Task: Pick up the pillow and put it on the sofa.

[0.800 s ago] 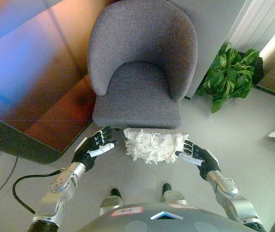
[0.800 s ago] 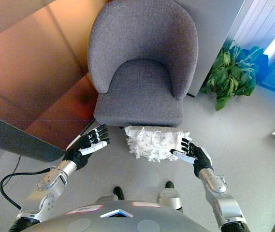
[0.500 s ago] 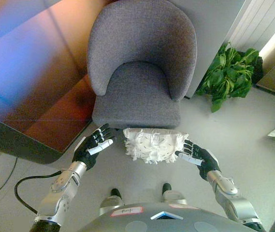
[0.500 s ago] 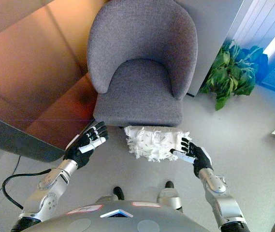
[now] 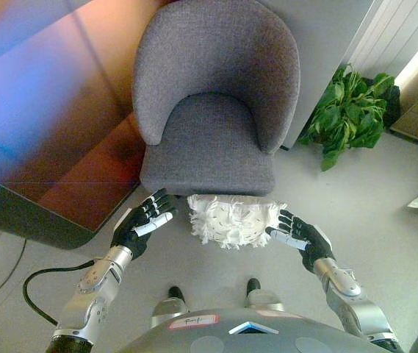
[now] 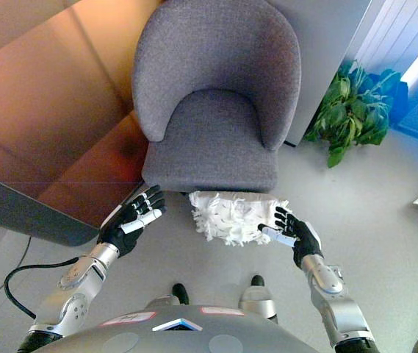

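Little has been shifted since the earlier frame. One shaggy white pillow [image 5: 233,220] lies on the floor at lower centre, touching one grey upholstered sofa chair [image 5: 212,95]. It is flanked by the left hand [image 5: 143,223] and right hand [image 5: 301,237], both released, fingers extended. An uneven squeeze could let it slip.

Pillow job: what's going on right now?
The robot stands over a white fluffy pillow lying on the floor just in front of the grey sofa chair. Both hands are open and flank it: the right hand has its fingertips at the pillow's right edge, while the left hand is off its left side with a gap between. Nothing is lifted yet, and the sofa seat is bare. A green plant stands off to the right.
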`<state>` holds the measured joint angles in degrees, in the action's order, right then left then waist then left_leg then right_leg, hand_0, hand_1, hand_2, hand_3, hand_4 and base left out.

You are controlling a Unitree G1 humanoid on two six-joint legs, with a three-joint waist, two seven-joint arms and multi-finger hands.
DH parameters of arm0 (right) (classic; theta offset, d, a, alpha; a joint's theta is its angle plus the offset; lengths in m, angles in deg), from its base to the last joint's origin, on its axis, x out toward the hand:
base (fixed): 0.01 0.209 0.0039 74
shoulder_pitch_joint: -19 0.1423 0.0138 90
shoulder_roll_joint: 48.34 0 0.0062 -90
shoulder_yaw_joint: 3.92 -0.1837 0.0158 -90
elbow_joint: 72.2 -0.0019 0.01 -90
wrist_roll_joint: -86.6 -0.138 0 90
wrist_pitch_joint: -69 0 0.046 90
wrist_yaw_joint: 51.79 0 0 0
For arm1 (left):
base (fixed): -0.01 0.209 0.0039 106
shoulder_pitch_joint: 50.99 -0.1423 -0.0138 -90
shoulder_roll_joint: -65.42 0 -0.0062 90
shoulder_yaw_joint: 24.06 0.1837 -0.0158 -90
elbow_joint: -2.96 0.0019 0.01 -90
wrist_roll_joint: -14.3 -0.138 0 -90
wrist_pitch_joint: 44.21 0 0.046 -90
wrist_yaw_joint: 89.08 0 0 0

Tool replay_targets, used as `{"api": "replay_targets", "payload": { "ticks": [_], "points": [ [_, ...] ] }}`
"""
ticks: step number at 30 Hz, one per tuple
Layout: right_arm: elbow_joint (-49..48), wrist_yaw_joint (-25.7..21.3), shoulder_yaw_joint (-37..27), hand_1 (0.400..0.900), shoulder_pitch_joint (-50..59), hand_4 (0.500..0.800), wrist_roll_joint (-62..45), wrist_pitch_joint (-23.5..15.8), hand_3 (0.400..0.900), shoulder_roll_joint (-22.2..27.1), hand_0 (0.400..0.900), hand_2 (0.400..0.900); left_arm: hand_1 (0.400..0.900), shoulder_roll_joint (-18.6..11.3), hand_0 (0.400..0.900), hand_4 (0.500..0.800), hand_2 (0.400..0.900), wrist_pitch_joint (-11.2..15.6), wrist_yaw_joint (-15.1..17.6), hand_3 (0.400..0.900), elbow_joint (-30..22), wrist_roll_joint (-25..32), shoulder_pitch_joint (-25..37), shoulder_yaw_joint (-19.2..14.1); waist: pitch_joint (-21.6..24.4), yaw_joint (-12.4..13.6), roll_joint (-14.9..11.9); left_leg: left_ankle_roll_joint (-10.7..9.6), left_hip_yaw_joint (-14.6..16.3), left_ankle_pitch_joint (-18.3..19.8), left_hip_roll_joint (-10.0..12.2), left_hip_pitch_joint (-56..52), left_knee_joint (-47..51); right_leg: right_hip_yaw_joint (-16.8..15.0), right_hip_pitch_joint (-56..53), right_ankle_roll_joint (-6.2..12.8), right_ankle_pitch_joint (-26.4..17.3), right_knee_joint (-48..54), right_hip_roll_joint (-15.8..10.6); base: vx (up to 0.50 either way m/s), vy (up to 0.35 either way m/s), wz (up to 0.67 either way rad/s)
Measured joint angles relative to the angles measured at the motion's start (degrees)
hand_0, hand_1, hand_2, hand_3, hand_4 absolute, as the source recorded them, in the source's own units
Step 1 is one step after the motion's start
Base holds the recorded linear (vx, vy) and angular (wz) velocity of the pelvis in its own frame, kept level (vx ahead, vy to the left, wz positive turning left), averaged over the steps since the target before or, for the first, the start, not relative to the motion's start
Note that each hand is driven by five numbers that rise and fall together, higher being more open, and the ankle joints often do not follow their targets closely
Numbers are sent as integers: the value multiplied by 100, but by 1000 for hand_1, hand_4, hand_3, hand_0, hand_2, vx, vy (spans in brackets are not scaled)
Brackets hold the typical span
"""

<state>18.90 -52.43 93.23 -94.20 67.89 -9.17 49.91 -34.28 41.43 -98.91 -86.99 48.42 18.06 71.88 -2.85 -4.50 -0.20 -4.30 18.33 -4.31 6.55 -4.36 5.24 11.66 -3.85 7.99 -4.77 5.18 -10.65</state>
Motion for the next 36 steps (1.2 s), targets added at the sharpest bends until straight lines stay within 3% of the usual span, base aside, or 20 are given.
{"api": "replay_targets", "payload": {
  "ticks": [17,21,24,27,30,32,35,36],
  "points": [
    [-1,13,24,900,9,800,-91,-18,900,112,900,900,900,-22,900,800,900,138,-233,900,-2,5,0,10,-142,4,84,-23,17,4,84,32,-97,-48,97,-27,13,-2,66,-10,-68,-4],
    [-1,21,147,900,85,800,-95,-86,900,201,900,900,900,-45,900,800,900,186,-260,900,-3,232,8,11,-344,31,47,-116,-55,49,248,153,-523,-148,97,-148,42,-20,171,12,-100,-16],
    [-2,116,173,900,256,800,-115,-108,900,209,900,900,900,-75,900,800,900,203,-262,900,-2,408,29,12,-575,136,-131,-122,-274,31,337,476,-1396,-358,123,-250,41,-102,172,48,-76,-14],
    [-7,123,155,900,284,800,-116,-133,900,228,900,900,900,-75,900,800,900,207,-289,900,-2,455,29,15,-673,185,-293,-202,-538,-352,341,671,-1851,-466,123,-355,41,-149,99,128,5,-15],
    [-10,143,106,900,213,800,-116,-141,900,274,900,900,900,-36,900,800,900,206,-386,900,-7,509,-8,15,-726,178,-340,-181,-597,-595,356,721,-1915,-486,95,-385,25,-53,84,161,100,-7],
    [-34,162,10,900,72,800,-115,-142,900,284,900,900,900,16,900,800,900,206,-470,900,-9,508,-30,33,-698,134,-239,-192,-575,-502,376,694,-1841,-461,96,-389,22,-37,107,196,157,-10],
    [-122,238,-92,900,-198,800,-112,-148,900,546,900,900,900,122,900,800,900,208,-514,900,-106,509,-32,131,-696,118,208,-160,-542,126,504,315,-1058,-403,123,-346,-5,-34,347,260,146,-19],
    [-77,244,-88,900,-223,800,-111,-136,900,595,900,900,900,154,900,800,900,228,-577,900,-94,510,-12,130,-694,150,375,-377,-542,352,581,224,-749,-344,137,-287,-51,-40,454,323,126,-26]
  ]
}}
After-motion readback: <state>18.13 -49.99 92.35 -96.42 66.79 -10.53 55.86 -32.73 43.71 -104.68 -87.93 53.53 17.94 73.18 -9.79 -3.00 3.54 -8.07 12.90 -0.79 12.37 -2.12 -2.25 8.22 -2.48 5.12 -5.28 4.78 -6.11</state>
